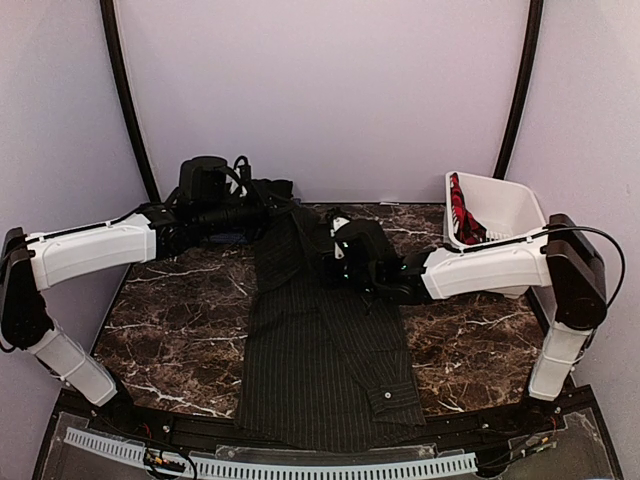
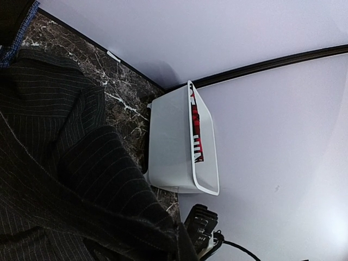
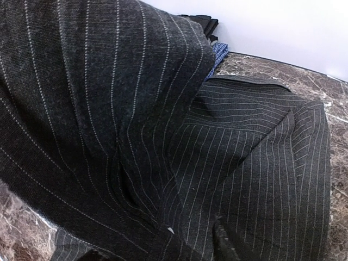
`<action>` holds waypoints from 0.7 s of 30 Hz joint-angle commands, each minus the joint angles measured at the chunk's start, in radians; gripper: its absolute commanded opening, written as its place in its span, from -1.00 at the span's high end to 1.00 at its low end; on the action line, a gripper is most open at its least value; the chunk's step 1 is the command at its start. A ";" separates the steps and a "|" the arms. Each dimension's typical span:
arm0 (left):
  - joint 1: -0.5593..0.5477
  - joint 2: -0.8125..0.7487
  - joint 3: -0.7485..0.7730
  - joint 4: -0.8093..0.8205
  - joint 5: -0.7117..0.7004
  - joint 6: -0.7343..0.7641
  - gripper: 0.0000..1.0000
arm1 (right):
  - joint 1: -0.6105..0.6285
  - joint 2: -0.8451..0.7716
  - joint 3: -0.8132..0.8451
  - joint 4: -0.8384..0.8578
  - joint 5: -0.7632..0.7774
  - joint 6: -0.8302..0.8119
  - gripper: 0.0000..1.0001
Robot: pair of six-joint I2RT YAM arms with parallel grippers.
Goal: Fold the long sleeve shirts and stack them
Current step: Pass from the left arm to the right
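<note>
A large black pinstriped long sleeve shirt (image 1: 320, 340) lies lengthwise down the middle of the marble table (image 1: 170, 330), a buttoned cuff (image 1: 395, 400) near the front. My left gripper (image 1: 262, 215) is shut on the shirt's far end, and the cloth (image 2: 81, 179) drapes over its jaws beside one ribbed black finger (image 2: 202, 222). My right gripper (image 1: 340, 262) is closing on the shirt's raised cloth, well above the table. A raised fold (image 3: 92, 109) covers its jaws and only one dark fingertip (image 3: 225, 247) shows. Behind the shirt lie a blue shirt (image 3: 217, 54) and a plain black one (image 3: 198, 22).
A white plastic basket (image 1: 505, 205) stands at the back right corner with a red and black cloth (image 1: 460, 220) inside; it also shows in the left wrist view as the basket (image 2: 174, 147). Pale walls close the back and both sides.
</note>
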 commanded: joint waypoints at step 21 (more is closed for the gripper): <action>0.019 0.316 0.290 -0.268 0.190 0.335 0.97 | -0.195 -0.257 0.107 -0.381 -0.495 -0.161 1.00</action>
